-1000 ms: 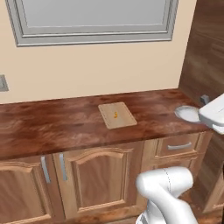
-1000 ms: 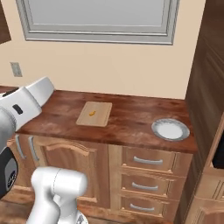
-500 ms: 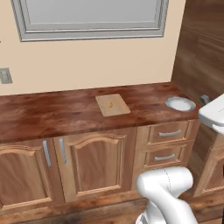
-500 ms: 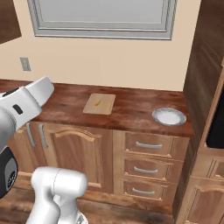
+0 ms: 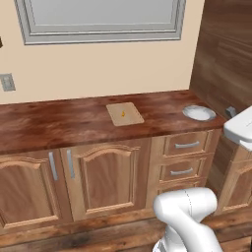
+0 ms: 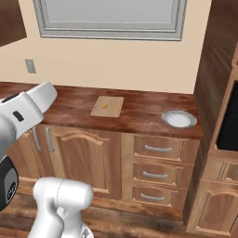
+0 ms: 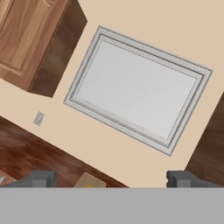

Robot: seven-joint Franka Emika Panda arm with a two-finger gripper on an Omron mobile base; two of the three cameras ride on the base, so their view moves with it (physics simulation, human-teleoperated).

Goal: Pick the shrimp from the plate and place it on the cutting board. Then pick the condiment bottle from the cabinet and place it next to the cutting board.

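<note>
The tiny orange shrimp [image 5: 123, 113] [image 6: 105, 106] lies on the light tan cutting board [image 5: 124, 114] [image 6: 107, 106], in the middle of the dark wood counter. To its right, near the counter's end, sits the round plate [image 5: 199, 112] [image 6: 179, 119] with nothing on it. In the hand view my gripper [image 7: 113, 179] is open and holds nothing. It points at the wall, with the cutting board's corner [image 7: 89, 180] just above its base. The brown wall cabinet [image 7: 30, 39] [image 6: 11, 21] hangs left of the window, its door closed. The condiment bottle is hidden.
A grey-framed window [image 5: 101, 19] fills the wall above the counter, with a wall outlet [image 5: 7, 82] to its left. Cupboard doors [image 5: 103, 177] and drawers [image 5: 184, 157] stand below the counter. A tall dark wood unit [image 6: 223, 93] rises on the right, and wood floor lies in front.
The whole picture has shifted: the base has backed away from the counter, so more of the lower cupboards and floor shows. Shrimp, board and plate keep their places.
</note>
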